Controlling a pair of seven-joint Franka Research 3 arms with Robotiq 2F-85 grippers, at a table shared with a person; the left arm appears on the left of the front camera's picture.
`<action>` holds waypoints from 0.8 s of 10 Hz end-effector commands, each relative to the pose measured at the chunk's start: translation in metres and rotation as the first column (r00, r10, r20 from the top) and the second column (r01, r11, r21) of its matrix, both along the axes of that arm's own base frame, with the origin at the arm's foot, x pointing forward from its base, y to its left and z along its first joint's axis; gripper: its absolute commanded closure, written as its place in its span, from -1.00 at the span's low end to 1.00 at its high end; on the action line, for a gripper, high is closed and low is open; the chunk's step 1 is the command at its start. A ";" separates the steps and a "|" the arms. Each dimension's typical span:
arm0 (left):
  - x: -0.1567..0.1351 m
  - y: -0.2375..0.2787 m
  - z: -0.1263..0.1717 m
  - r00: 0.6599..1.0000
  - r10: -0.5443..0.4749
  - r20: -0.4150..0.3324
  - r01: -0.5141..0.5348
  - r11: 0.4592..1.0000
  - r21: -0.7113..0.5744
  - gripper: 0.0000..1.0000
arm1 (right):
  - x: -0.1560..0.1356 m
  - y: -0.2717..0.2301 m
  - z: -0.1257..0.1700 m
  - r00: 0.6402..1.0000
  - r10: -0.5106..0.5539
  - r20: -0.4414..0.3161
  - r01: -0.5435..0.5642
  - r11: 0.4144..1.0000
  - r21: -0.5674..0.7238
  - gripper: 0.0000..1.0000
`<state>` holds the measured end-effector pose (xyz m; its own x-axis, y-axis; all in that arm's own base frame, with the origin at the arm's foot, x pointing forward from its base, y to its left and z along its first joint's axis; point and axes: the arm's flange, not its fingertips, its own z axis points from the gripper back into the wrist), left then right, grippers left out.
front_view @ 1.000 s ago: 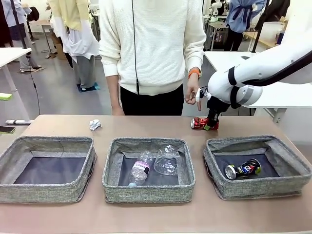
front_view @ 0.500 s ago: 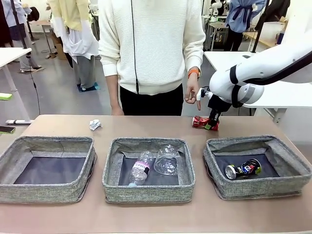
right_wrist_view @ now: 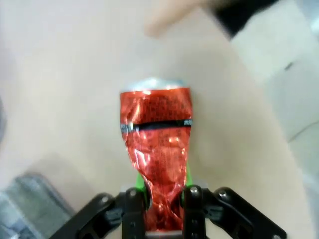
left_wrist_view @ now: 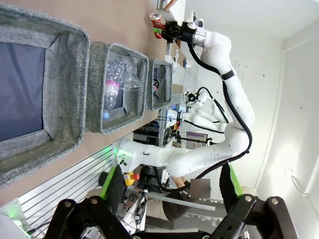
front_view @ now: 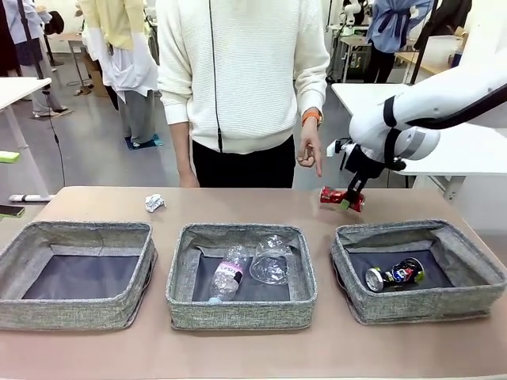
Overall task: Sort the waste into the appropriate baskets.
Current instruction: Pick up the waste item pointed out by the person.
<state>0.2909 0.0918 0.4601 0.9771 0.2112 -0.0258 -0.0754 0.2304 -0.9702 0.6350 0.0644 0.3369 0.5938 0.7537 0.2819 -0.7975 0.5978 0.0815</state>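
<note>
Jaws of the right gripper (right_wrist_view: 163, 196) pinch the crushed red can (right_wrist_view: 157, 144) by its middle, over the tabletop (front_view: 238, 202), right of centre in the front view, behind the right basket (front_view: 420, 305). That basket holds a dark can (front_view: 394, 275). The left gripper (left_wrist_view: 169, 191) has its jaws spread wide. A bottle (front_view: 227, 277) and a cup (front_view: 272, 261) lie in the middle basket (front_view: 242, 313).

The crushed red metal can (right_wrist_view: 157, 149) bears a black band. The low square woven baskets (front_view: 242, 315) are mottled grey, lined dark grey.
</note>
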 end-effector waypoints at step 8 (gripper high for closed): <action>0.000 0.000 0.001 1.000 0.002 0.022 -0.002 1.000 -0.008 -1.00 | -0.166 -0.014 0.150 0.872 -0.489 -0.040 0.431 0.725 0.537 1.00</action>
